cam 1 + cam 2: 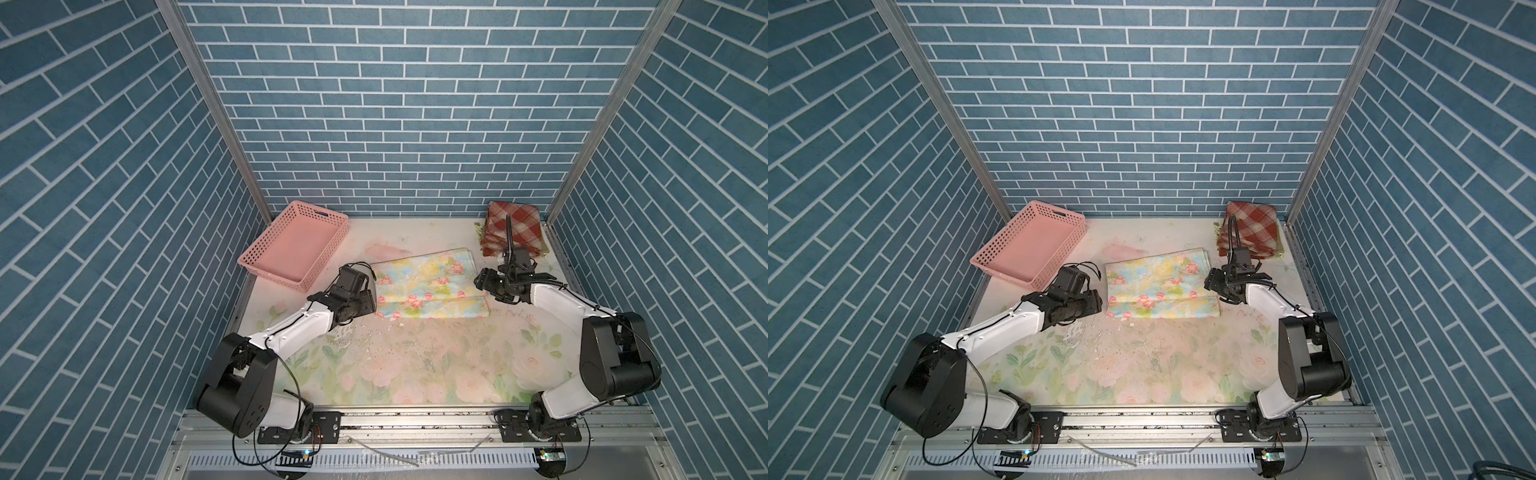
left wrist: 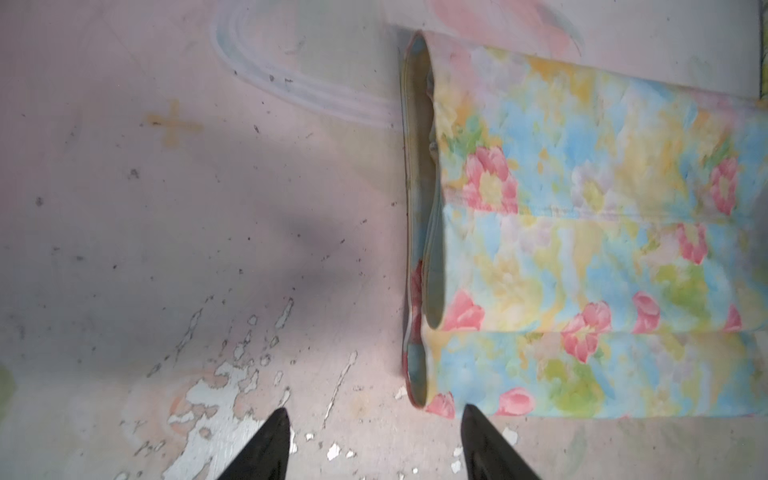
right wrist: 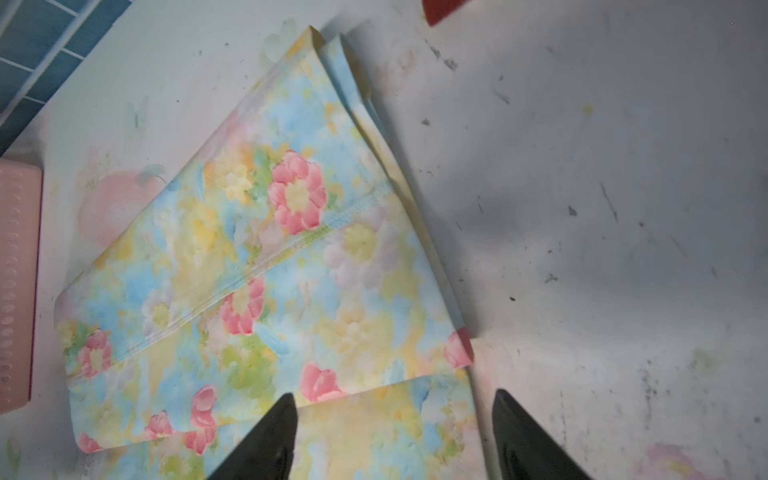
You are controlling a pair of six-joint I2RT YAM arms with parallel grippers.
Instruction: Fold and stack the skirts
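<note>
floral skirt (image 1: 428,286): folded, flat on the middle of the counter (image 1: 415,365)
plaid skirt (image 1: 513,226): tops pile, far right corner
left claw (image 2: 374,444): jaws apart, empty, just beside floral skirt
right claw (image 3: 395,436): jaws apart, over floral skirt's other end

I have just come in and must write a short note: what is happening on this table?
Skirts are being folded. The floral skirt lies folded in the middle of the table. The left end effector and the right end effector are open at its two ends, and neither grips it. The plaid skirt lies folded in the far right corner. The pink basket sits at the far left.
</note>
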